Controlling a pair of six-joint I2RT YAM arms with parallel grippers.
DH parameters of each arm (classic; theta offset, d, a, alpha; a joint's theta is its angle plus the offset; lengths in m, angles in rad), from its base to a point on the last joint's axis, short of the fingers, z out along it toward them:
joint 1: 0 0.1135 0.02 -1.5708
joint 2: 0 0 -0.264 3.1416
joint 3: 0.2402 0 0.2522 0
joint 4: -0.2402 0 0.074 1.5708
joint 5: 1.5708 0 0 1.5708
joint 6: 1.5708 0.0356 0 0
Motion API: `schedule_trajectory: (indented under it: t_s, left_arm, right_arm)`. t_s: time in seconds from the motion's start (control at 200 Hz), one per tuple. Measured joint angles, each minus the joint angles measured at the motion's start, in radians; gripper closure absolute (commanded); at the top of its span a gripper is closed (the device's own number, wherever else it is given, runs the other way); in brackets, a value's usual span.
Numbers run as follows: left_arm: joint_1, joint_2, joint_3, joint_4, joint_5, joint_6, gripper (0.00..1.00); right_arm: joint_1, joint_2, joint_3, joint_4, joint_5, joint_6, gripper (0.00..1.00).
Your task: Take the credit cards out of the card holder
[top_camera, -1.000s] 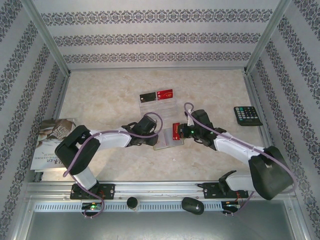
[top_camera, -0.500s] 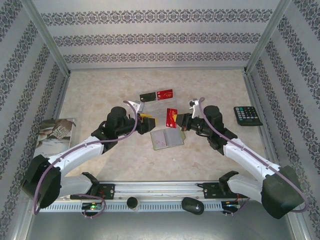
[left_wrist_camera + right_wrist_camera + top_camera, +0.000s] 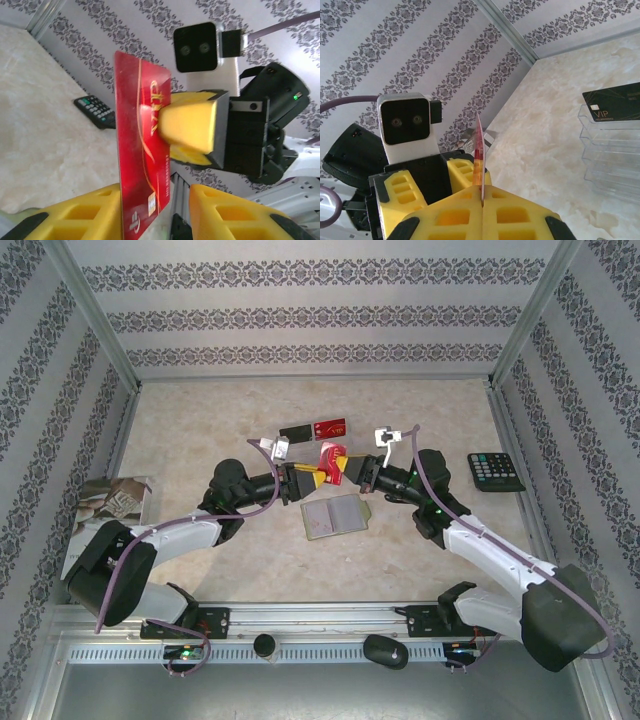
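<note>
Mid-air handover | right gripper (image 3: 348,472) pinches red, gold-lettered plastic card (image 3: 142,150) | left gripper (image 3: 314,478) jaws spread astride it: best to close squarely before the right lets go.

The red card (image 3: 140,150) carries gold lettering. The black card (image 3: 615,102) has pale lettering. Fingers (image 3: 192,122) are yellow. The holder (image 3: 335,515) is pale grey, the calculator (image 3: 495,471) black. Walls (image 3: 300,320) show grey damask stripes, and the table (image 3: 200,430) is cream marble.

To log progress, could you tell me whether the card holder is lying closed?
No, the card holder lies opened flat, its pale inside facing up.
</note>
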Motion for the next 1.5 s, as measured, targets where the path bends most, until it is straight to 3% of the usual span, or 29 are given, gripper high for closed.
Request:
schedule_trajectory:
  t_s: [0.295, 0.385, 0.485, 0.575, 0.834, 1.029, 1.259, 1.499]
  left_arm:
    - [0.007, -0.001, -0.005, 0.022, 0.005, -0.035, 0.85]
    - [0.012, -0.008, -0.005, 0.018, 0.006, -0.038, 0.97]
    - [0.013, -0.029, -0.005, -0.018, 0.010, -0.022, 1.00]
    - [0.013, -0.067, 0.018, -0.123, 0.011, 0.023, 1.00]
    - [0.013, -0.097, 0.428, -0.897, -0.132, 0.480, 1.00]
    - [0.013, 0.082, 0.754, -1.310, -0.325, 0.872, 1.00]
    - [0.013, 0.412, 1.073, -1.647, -0.478, 1.227, 1.00]
    - [-0.002, 0.621, 1.396, -1.849, -0.620, 1.434, 1.00]
  right_arm:
    - [0.013, 0.021, 0.000, 0.049, -0.038, 0.023, 1.00]
    - [0.013, 0.023, 0.000, 0.061, -0.050, 0.026, 1.00]
    - [0.013, 0.027, 0.000, 0.063, -0.055, 0.031, 0.74]
    - [0.012, 0.026, -0.005, 0.030, -0.053, 0.018, 0.69]
    - [0.001, -0.149, -0.063, -0.223, 0.092, -0.080, 0.70]
    - [-0.031, -0.236, -0.112, -0.332, 0.171, -0.110, 0.72]
    - [-0.062, -0.253, -0.164, -0.395, 0.193, -0.109, 0.73]
    - [-0.077, -0.253, -0.188, -0.416, 0.193, -0.106, 0.73]
